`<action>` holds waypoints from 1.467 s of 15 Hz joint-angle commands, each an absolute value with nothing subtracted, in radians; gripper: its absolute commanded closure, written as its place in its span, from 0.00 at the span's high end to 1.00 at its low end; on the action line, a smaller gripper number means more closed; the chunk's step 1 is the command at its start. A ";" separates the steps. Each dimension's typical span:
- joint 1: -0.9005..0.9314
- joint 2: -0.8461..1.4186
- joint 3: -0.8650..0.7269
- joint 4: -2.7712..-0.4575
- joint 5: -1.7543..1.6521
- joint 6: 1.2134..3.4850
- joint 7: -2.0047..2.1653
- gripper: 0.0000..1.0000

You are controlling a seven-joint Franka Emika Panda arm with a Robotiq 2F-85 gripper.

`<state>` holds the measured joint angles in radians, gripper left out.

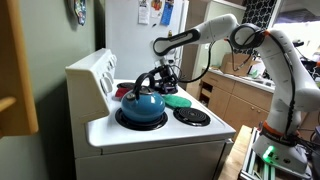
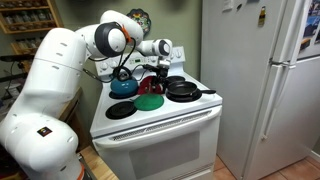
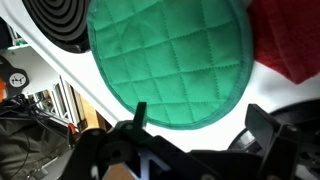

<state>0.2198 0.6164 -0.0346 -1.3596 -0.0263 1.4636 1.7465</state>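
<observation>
My tool (image 3: 200, 122), jaws spread wide and empty, hangs over the green pot holder (image 3: 170, 60); stove coil (image 3: 60, 25) at ten o'clock, red cloth (image 3: 290, 40) at two.

Pad (image 3: 170, 60): round, green, quilted in a diamond stitch with a bound edge. It lies flat on the white stovetop (image 2: 170, 113), mid-surface, just beside a coil burner (image 3: 60, 25), with a red cloth (image 3: 290, 40) at its opposite edge.

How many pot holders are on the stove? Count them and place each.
2. The green pot holder lies mid-stove beside a coil burner, under the pincer; the red pot holder lies just beyond it. Others may be hidden.
</observation>
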 commanded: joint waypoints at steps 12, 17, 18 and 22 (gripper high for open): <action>0.217 0.609 -0.008 -1.383 -0.037 1.467 1.672 1.00; 0.216 0.613 -0.005 -1.398 -0.028 1.471 1.625 1.00; 0.217 0.613 -0.005 -1.401 -0.027 1.474 1.619 1.00; 0.216 0.611 -0.004 -1.404 -0.023 1.507 1.594 1.00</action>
